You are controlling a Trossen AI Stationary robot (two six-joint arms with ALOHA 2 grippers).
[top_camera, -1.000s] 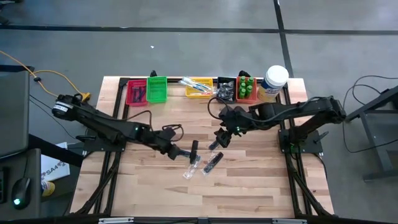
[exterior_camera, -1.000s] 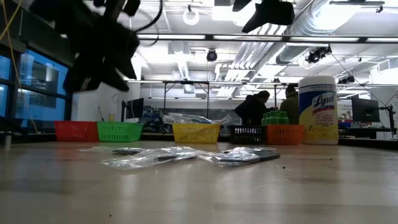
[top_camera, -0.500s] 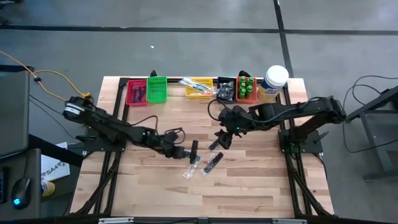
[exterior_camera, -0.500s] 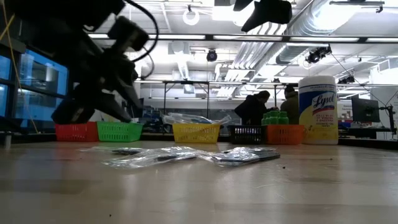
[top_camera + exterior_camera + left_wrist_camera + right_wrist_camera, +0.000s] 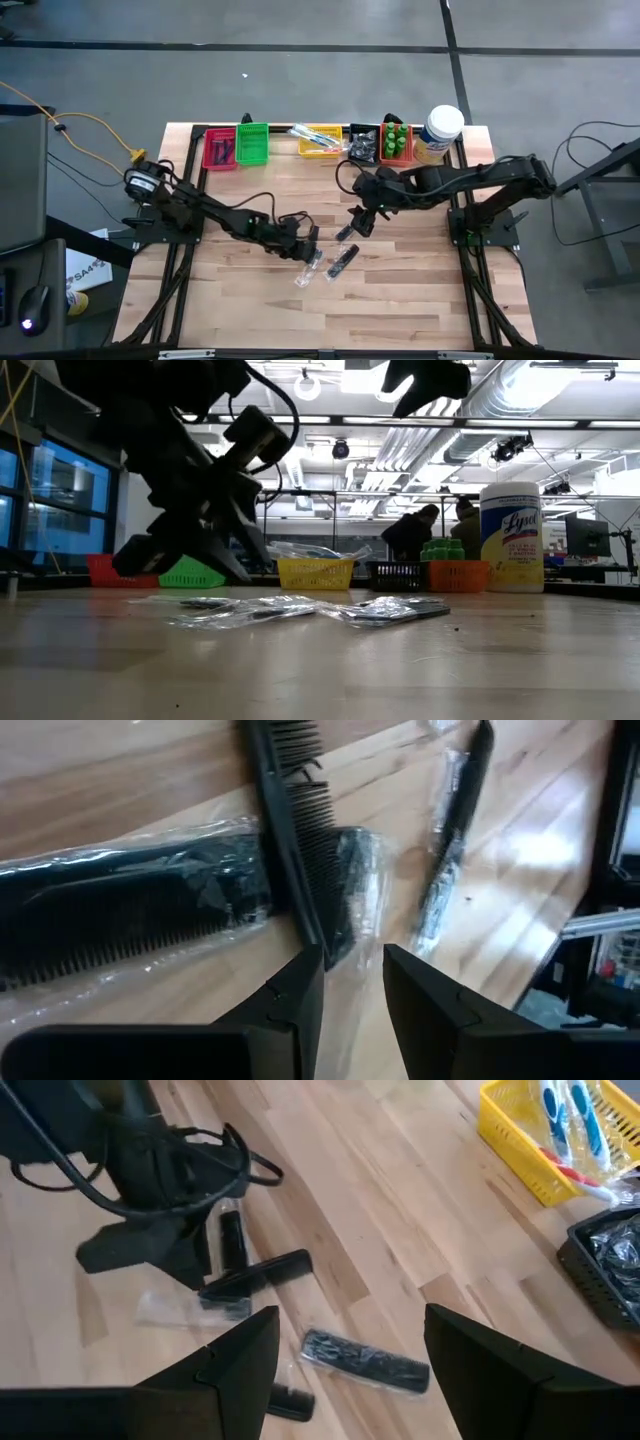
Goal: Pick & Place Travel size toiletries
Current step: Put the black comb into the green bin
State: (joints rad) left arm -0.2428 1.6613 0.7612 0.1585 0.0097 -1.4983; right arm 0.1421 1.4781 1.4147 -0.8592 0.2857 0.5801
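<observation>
Near the middle of the wooden surface (image 5: 400, 300) we see the left tool (image 5: 308, 243) low over a small scatter of black combs (image 5: 340, 260) in clear wrap. From its wrist camera, an unwrapped comb (image 5: 295, 830) lies across a wrapped one (image 5: 120, 920), and the tool's fingers (image 5: 290, 995) stand a narrow gap apart just above them — nothing is between them, nothing held. A third slim wrapped comb (image 5: 450, 830) lies just beside. The right tool (image 5: 362, 222) hangs above the surface near the same pile, its fingers (image 5: 240, 1360) spread wide and empty. Along the far edge we see a red bin (image 5: 219, 150), green bin (image 5: 252, 143), yellow bin (image 5: 318, 140) with toothbrushes (image 5: 570, 1110), a black bin (image 5: 363, 143), an orange bin of green bottles (image 5: 396, 140) — and a white jar (image 5: 440, 130).
</observation>
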